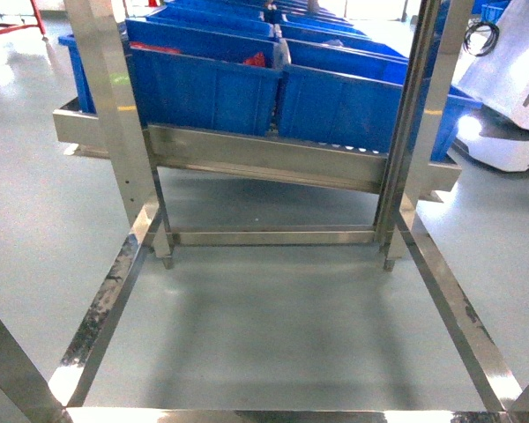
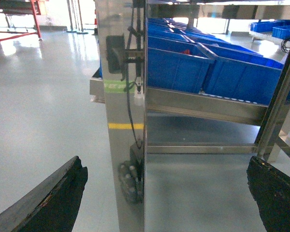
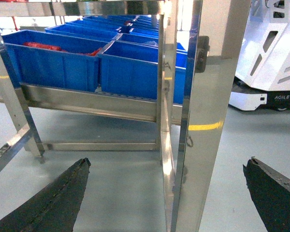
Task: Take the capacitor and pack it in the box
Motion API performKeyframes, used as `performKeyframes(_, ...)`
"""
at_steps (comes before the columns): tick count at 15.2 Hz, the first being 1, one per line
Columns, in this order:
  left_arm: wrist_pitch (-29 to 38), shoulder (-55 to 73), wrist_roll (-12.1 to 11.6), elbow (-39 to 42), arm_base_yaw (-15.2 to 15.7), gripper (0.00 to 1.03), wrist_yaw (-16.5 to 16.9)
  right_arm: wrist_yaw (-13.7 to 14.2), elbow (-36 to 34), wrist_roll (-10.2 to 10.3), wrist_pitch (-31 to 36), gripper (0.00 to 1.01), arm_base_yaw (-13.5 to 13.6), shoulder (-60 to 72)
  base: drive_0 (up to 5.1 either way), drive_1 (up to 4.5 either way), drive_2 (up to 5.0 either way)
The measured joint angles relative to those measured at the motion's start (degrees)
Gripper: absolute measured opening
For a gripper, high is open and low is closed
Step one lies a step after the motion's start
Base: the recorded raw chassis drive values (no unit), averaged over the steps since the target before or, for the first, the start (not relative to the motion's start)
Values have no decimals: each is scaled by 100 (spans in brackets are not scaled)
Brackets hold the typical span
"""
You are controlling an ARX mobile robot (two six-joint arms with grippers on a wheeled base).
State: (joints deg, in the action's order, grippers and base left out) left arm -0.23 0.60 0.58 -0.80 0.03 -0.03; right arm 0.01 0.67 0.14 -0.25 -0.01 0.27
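Observation:
No capacitor and no box show in any view. My left gripper point(image 2: 166, 164) is open, its dark fingers point(image 2: 58, 198) spread wide at the bottom corners of the left wrist view, with nothing between them but a steel upright point(image 2: 123, 96) further off. My right gripper point(image 3: 169, 162) is open too, its fingers point(image 3: 58, 198) wide apart and empty, facing another steel upright point(image 3: 208, 111). Neither gripper appears in the head view.
A steel rack point(image 1: 264, 154) carries rows of blue plastic bins point(image 1: 203, 84), some holding red items point(image 1: 256, 60). Its floor frame rails point(image 1: 106, 308) run left and right over grey floor. A white machine point(image 1: 511, 106) stands at the right.

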Motion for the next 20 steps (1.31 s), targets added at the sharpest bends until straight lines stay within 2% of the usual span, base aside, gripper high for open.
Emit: performKeyframes(20, -2, 0, -22, 0, 0, 98, 4, 7, 0, 9, -2, 98, 0, 0, 0, 0, 0)
